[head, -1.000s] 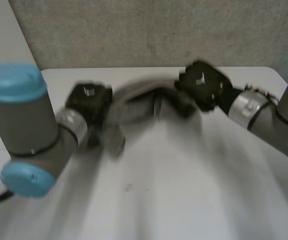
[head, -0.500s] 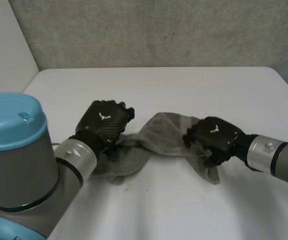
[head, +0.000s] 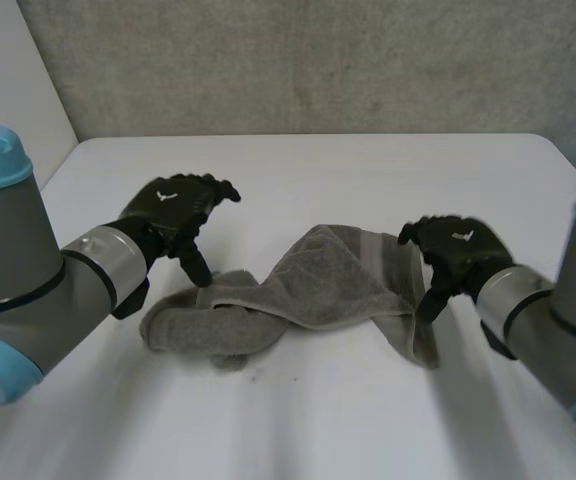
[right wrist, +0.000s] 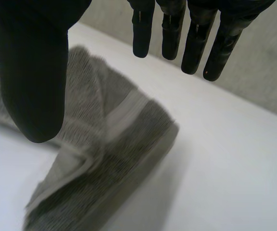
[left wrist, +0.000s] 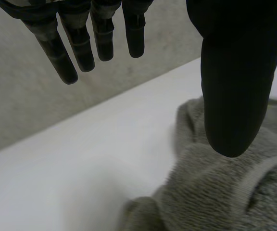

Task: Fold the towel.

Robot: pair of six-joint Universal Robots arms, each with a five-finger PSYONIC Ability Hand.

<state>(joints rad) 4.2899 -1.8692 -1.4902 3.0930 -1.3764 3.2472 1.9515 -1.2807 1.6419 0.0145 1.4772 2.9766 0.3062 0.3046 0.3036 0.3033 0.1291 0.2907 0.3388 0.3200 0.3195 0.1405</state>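
Left hand (head: 171,207) and right hand (head: 458,250) released towel (head: 308,285), both splayed, empty; right wrist view shows banded corner (right wrist: 129,110).

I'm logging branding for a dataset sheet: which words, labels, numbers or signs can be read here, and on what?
No text can be read.
On the back of the left hand: a small white mark, too small to read.
On the back of the right hand: a similar white mark, too small to read.
On the towel: no label or print visible.
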